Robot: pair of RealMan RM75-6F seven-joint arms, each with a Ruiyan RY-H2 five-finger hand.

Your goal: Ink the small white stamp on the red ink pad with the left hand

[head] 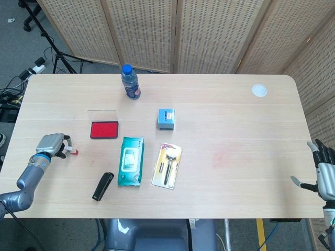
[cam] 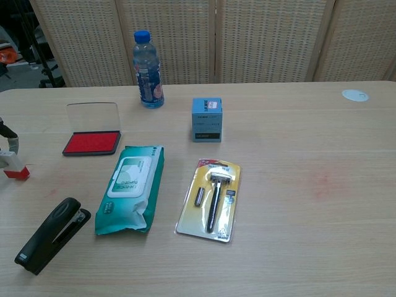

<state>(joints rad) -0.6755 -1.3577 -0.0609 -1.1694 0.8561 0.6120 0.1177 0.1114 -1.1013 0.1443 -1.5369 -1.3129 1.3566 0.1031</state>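
- Here, the table [head: 235, 125] carries every item and spans both views.
- Wipes pack [head: 130, 160]: lies flat near the front edge, between the stapler [head: 102, 186] and the razor pack [head: 167, 166].
- Bottle [head: 131, 82]: stands upright at the far side, behind the ink pad.
- Left hand [head: 50, 144]: at the table's left edge, fingers curled and pinching the stamp [cam: 13, 167]; the chest view shows only its fingertips at the frame edge.
- Right hand [head: 323, 175]: beyond the right front corner, fingers spread apart, holding nothing.
- Ink pad [head: 104, 129]: red, open, with its clear lid [cam: 93, 116] tilted up behind it.
- Blue box [head: 166, 118]: upright, right of the ink pad.
- Stamp: small, white with a red base, left of the ink pad and apart from it, base at the table surface.
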